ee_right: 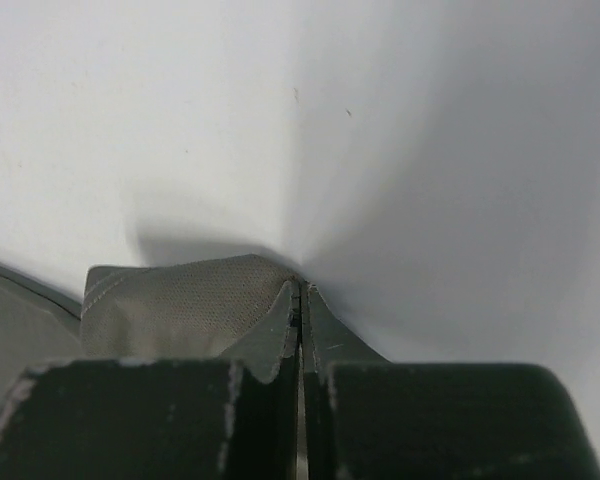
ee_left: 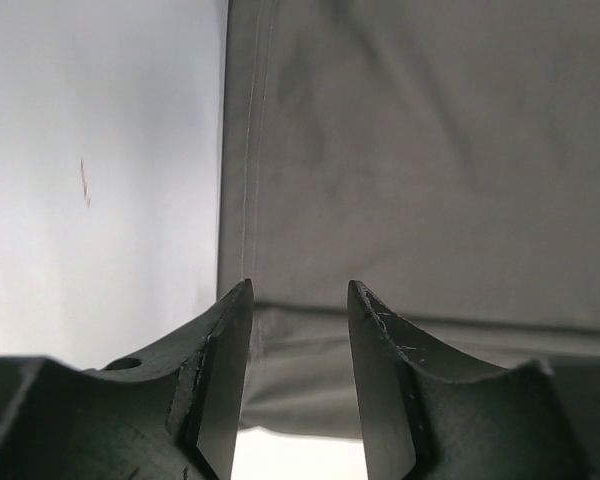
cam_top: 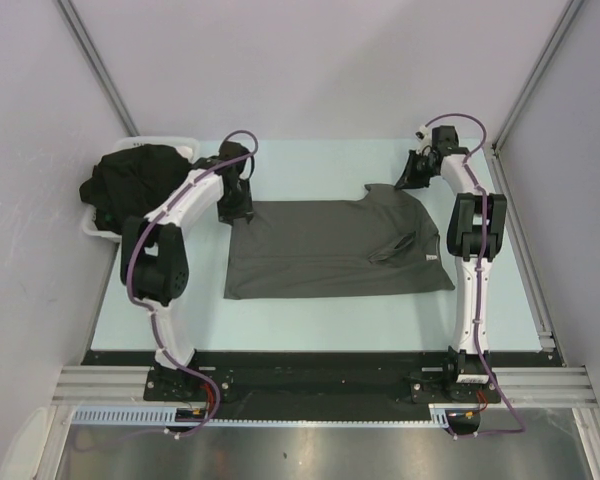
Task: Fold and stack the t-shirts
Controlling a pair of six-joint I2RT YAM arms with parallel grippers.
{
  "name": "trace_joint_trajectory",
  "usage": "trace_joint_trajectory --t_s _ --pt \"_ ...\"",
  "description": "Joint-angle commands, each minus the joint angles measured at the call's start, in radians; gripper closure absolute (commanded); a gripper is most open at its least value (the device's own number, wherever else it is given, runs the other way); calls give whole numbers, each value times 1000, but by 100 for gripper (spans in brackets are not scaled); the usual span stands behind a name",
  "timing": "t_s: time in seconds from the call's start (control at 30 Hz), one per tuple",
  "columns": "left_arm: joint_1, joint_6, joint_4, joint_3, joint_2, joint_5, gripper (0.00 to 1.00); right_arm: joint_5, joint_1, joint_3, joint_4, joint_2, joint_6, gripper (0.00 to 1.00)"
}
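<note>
- Currently, one grey t-shirt (cam_top: 320, 250) is spread out on the table (cam_top: 310, 320); its near side is already folded in.
- The left gripper (ee_left: 298, 290) is held open over the shirt's far left corner; nothing is gripped.
- The right gripper (ee_right: 300, 287) is closed on a bunched sleeve edge.
- The black t-shirts (cam_top: 140, 180) are heaped in the tray (cam_top: 92, 228), unfolded; no stack is begun.

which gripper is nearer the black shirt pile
Left. The left gripper hovers just right of the pile, at the grey t-shirt's corner; the right gripper is across the table, pinching its opposite end.
</note>
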Motion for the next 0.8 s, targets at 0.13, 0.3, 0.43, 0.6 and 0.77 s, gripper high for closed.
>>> trace_joint_trajectory --t_s 0.13,0.3,0.43,0.6,0.77 --pt "47 43 63 221 165 -44 48 40 -40 -73 -59 -174 -55 100" --pt "77 52 89 292 242 -33 45 54 -48 -112 -63 -220 -62 100" --pt "89 57 96 352 310 -10 44 52 -49 -109 -73 -216 -62 100" --pt "98 66 103 381 353 4 43 51 -49 -70 -103 -194 -65 100" --pt "104 69 135 384 391 27 43 43 -51 -58 -111 -190 -58 100"
